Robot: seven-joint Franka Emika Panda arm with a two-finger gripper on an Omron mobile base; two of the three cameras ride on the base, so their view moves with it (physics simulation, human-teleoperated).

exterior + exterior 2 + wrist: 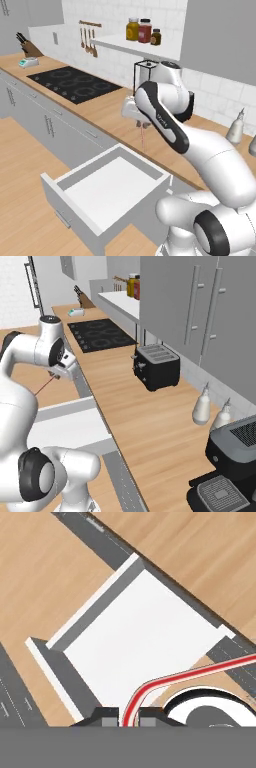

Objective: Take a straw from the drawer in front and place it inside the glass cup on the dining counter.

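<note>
My gripper (pixel 141 124) hangs above the open drawer (pixel 75 197), shut on the thin red-pink straw (pixel 143 139). From the fingers the straw hangs down toward the drawer's back edge. In the hand view the straw (pixel 165 681) rises between the fingertips of the gripper (pixel 128 714), bends and runs off to the right over the drawer (pixel 135 632), whose white inside holds nothing. In the right base view the gripper (pixel 58 374) carries the straw (pixel 44 387) slanting down to the left above the drawer (pixel 65 428). The glass cup and the dining counter are out of view.
The wall-side wooden counter (pixel 107 112) runs behind the drawer, with a black cooktop (pixel 75 84), a black toaster (pixel 156 367), a knife block (pixel 29 47) and two spray bottles (pixel 202 406). A shelf with jars (pixel 142 31) and grey wall cabinets (pixel 200 306) hang above.
</note>
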